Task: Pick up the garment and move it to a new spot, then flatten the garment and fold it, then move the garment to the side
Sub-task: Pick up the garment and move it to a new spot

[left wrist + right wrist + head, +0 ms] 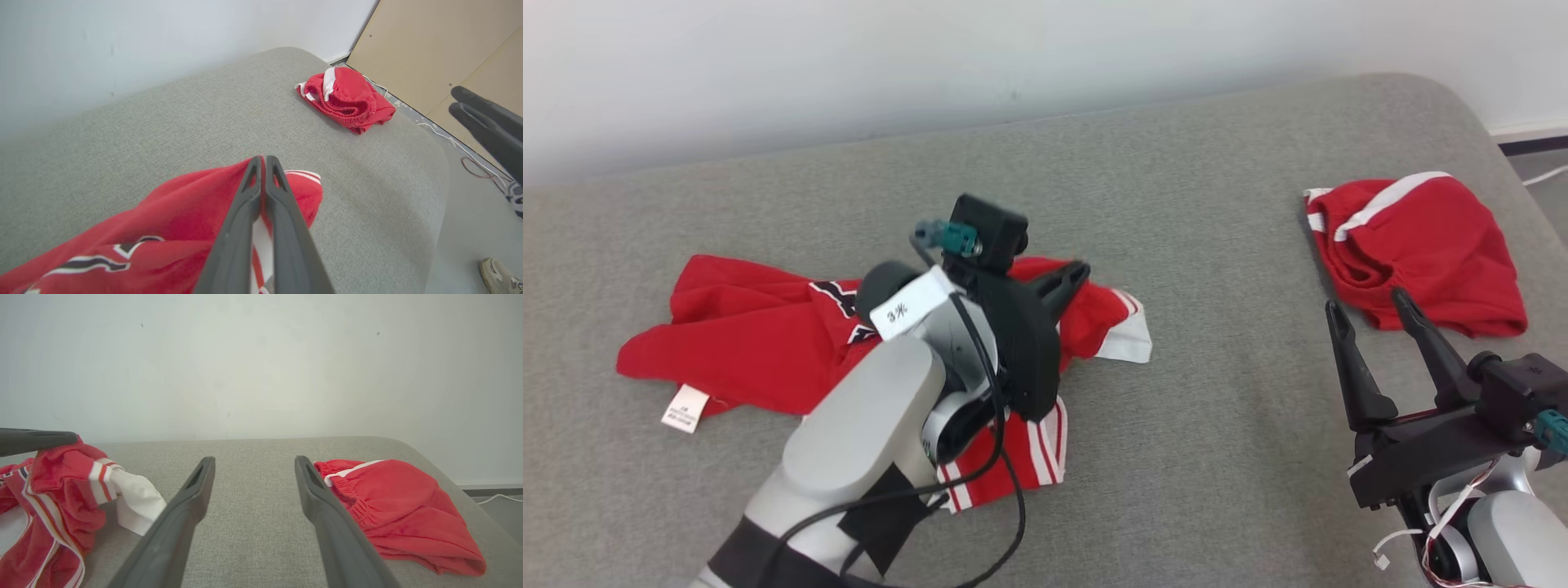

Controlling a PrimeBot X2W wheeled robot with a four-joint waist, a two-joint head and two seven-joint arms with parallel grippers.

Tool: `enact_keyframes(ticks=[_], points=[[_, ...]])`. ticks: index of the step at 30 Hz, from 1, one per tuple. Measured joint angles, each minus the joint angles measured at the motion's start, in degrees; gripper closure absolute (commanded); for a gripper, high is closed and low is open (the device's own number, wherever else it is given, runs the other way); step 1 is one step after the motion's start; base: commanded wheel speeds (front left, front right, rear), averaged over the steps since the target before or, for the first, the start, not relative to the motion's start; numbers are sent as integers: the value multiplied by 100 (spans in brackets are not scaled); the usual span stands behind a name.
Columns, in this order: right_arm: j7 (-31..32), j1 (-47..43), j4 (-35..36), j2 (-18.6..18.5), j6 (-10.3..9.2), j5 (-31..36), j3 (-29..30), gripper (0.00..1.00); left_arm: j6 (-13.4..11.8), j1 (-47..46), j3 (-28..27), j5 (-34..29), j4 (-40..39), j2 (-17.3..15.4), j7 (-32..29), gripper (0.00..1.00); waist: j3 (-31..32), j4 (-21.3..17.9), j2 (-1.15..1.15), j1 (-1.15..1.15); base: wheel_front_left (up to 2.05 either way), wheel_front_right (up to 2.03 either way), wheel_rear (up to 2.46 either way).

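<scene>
The red jersey (pixel 760 327) lay crumpled on the left half of the grey cushion (pixel 1217 425), its long axis running side to side. The left gripper (pixel 1078 273) looked to have its fingers pinched shut on a fold near the jersey's right end. The right gripper (pixel 1365 300) sat well off to the right, fingers wide and empty, just beside the red shorts (pixel 1421 245), so I'd say the left arm was the nearer one for the lift.

Garment (pixel 743 327) middle behind left forearm (pixel 866 437); label (pixel 686 407) print illegibly small.
</scene>
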State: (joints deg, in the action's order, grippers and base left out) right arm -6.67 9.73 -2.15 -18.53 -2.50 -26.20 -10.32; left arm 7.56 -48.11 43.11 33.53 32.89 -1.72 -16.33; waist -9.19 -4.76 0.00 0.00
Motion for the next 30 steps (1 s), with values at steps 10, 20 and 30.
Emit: enact_keyframes(ticks=[10, 20, 30], points=[[-49, 7, -64, 47, 52, 0, -107, 0, -258, 224, 722, 332, 45, -64, 467, 100, -30, -327, 0, 0, 0, 0, 0], [-91, 41, -207, 80, 101, 0, -153, 0, -713, -107, 1506, 881, -275, -70, 992, 100, 3, -472, 0, 0, 0, 0, 0], [-119, 34, -298, 101, 148, 0, -200, 0, -1006, -385, 1995, 1254, 90, -60, 1310, 0, 91, -524, 0, 0, 0, 0, 0]])
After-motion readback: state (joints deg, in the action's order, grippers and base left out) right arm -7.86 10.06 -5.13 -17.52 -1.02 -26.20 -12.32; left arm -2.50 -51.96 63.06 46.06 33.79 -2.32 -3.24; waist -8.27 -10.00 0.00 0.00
